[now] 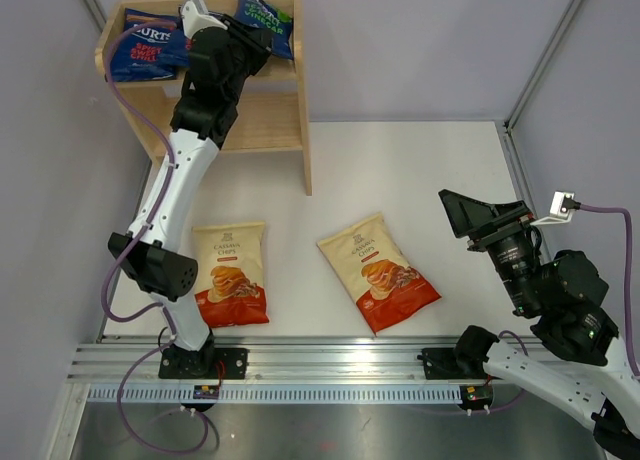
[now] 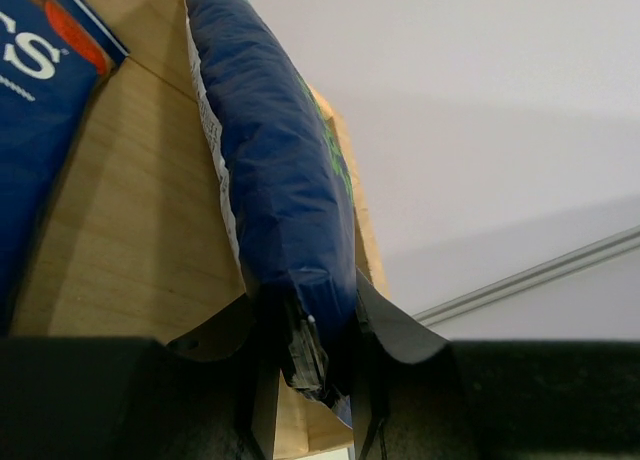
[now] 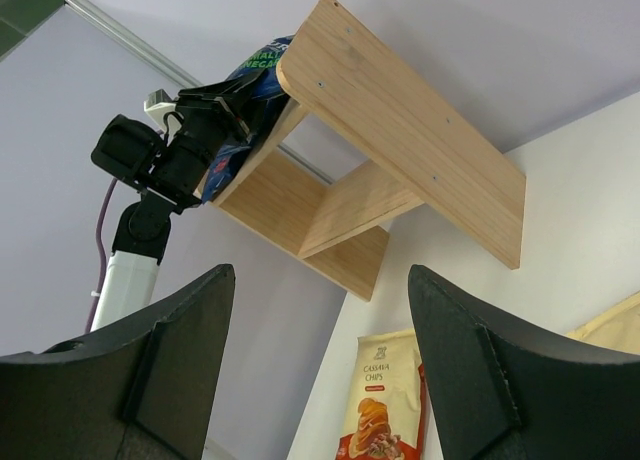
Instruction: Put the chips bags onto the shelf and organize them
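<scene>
As the left claw (image 2: pixel 310 355) grips the green-topped bag (image 2: pixel 280 180) at the shelf (image 1: pixel 275 120) top's right edge, placing proceeds. Next: release it flat. The right claw (image 3: pixel 320 370) gapes, empty.

From above, the left arm (image 1: pixel 215 80) covers the middle of the shelf (image 1: pixel 270 130) and half the green-topped bag (image 1: pixel 268 22). Another blue bag (image 2: pixel 35 110) runs off the left wrist view's upper left.

Blue bag (image 1: pixel 148 42) "BURTS", cream bag (image 1: pixel 230 275) "CASSAVA CHIPS"
</scene>
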You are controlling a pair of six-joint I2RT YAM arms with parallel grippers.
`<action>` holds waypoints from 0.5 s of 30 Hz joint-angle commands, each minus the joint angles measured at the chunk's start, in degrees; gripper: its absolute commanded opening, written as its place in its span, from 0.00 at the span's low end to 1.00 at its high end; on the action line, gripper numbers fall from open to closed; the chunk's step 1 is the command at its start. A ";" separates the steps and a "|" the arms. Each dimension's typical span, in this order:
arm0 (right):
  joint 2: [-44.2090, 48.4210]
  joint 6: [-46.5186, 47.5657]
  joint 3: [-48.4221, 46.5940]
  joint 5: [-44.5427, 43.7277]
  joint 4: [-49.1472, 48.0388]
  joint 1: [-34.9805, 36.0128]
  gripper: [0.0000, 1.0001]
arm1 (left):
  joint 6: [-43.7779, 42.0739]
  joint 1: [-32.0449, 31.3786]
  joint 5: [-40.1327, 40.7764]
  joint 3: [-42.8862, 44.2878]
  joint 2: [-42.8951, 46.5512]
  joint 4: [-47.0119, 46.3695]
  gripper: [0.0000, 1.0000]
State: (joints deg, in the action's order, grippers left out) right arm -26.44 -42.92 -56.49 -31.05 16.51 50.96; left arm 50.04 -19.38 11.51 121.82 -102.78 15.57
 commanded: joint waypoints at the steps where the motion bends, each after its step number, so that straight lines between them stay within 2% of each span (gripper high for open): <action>1: -0.55 -0.94 -0.02 -2.96 -0.60 0.28 0.78 | 0.94 -0.92 1.50 2.81 -0.22 2.18 0.24; 5: -0.19 -0.85 0.15 -3.32 -0.43 0.28 0.78 | 0.76 -0.93 -0.08 3.94 -0.31 5.42 0.28; 11: -0.02 -0.85 -0.02 -3.49 -0.17 0.37 0.78 | -2.93 -0.84 -0.96 10.44 -1.28 14.12 0.54; 13: -0.02 -0.85 -0.11 -3.41 0.01 0.28 0.78 | -4.50 -0.84 -0.61 13.08 -1.46 17.11 0.59; 15: 0.07 -0.85 -0.20 -3.58 0.36 0.28 0.78 | -5.74 -0.84 -0.17 15.80 -1.89 20.01 0.61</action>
State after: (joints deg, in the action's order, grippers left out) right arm -26.44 -43.35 -56.27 -32.36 16.62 50.96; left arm 47.66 -20.10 11.49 131.90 -104.53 31.40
